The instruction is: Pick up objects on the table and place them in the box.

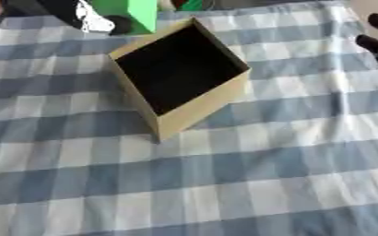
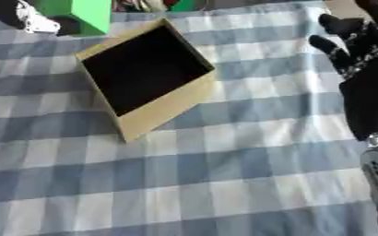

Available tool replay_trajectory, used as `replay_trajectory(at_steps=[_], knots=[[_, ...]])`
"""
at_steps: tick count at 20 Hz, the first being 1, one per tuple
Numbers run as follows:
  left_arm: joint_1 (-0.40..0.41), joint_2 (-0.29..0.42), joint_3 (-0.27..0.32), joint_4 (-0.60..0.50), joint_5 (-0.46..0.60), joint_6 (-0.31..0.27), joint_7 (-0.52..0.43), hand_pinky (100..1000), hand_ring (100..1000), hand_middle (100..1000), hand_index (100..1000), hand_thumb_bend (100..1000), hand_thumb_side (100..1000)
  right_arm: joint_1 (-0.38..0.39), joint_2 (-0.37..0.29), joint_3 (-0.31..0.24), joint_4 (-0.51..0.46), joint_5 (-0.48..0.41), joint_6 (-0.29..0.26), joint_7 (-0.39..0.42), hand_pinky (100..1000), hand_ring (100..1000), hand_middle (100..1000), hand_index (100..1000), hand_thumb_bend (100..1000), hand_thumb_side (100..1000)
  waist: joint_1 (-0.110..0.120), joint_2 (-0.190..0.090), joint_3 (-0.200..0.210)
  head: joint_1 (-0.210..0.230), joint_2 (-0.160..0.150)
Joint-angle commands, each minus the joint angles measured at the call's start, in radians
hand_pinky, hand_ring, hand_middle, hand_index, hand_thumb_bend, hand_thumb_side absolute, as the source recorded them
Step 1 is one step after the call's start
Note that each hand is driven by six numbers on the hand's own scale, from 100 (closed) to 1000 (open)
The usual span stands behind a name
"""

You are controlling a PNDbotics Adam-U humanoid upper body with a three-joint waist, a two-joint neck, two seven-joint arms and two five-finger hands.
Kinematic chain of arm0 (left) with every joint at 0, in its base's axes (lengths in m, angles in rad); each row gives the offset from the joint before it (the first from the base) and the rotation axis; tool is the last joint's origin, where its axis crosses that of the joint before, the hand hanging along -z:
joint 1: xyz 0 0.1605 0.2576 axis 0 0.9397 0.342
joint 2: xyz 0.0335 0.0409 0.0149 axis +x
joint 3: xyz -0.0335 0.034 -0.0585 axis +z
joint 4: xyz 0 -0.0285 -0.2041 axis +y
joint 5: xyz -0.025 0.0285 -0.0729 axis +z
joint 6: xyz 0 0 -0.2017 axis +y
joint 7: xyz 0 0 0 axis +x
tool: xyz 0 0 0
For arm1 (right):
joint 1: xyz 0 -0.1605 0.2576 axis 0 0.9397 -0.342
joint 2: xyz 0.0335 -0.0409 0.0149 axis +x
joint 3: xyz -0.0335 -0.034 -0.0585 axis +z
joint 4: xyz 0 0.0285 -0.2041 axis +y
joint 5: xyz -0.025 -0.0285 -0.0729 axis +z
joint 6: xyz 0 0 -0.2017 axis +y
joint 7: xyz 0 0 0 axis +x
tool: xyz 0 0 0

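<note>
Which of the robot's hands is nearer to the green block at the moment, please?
Left. The left hand is touching the green block beyond the box; the right hand hangs open at the table's right edge.

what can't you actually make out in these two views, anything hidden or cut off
- Left hand: at the top left in both views, cut by the edge; it is on the green block, but its fingers are unreadable.
- Green block: top cut off by the upper edge.
- Box: interior is dark; contents cannot be told.
- Right hand: fingers straight, cut by the right edge; only fingertips show in the left eye view.
- Red and green shapes at the far edge: too cropped to identify.
</note>
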Motion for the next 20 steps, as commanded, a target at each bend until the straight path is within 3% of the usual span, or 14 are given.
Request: replay_trajectory(at_steps=[1,11,15,20], knots=[[-0.03,-0.028,0.003,0.037,-0.048,-0.016,0.018,541,488,370,402,100,248,-0.012,-0.005,0.0,-0.017,-0.012,0.007,0.008,816,871,601,903,100,963,-0.002,-0.009,-0.005,0.003,-0.004],[-0.026,-0.09,-0.061,0.152,-0.195,0.012,0.165,542,503,387,415,100,247,-0.021,0.01,0.007,-0.017,-0.017,0.024,0.015,818,871,601,904,100,961,0.004,-0.006,-0.026,0.017,-0.019],[-0.01,-0.122,-0.087,0.209,-0.253,0.001,0.214,552,519,424,471,100,231,-0.019,0.013,0.008,-0.017,-0.015,0.028,0.014,818,872,601,904,100,960,0.004,-0.006,-0.026,0.011,-0.018],[0.005,-0.15,-0.107,0.247,-0.326,-0.033,0.243,578,571,495,611,100,146,-0.013,0.02,0.008,-0.017,-0.009,0.032,0.01,819,872,599,905,100,958,0.003,-0.004,-0.024,0.007,-0.017]])
